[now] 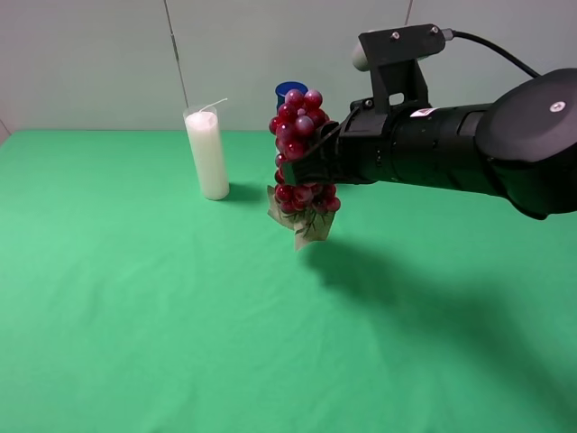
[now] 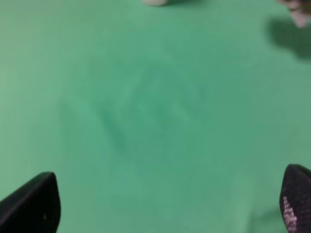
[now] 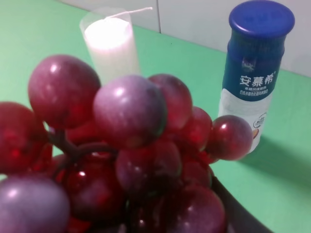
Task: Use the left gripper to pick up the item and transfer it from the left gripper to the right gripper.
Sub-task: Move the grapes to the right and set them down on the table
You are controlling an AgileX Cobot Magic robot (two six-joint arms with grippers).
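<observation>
Grapes [image 1: 300, 122] hang vertical, leaf [image 1: 310, 225] at bottom, clamped in right pincer [image 1: 302, 168]; left pincer [image 2: 170, 194] wide.

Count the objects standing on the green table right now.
2. The white candle stands at the back left; the blue-capped bottle stands behind the grape bunch, mostly hidden by it. That bunch is in the right gripper. More could hide behind the arm.

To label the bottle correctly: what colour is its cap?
Dark blue; the cap of the bottle shows best in the right wrist view.
</observation>
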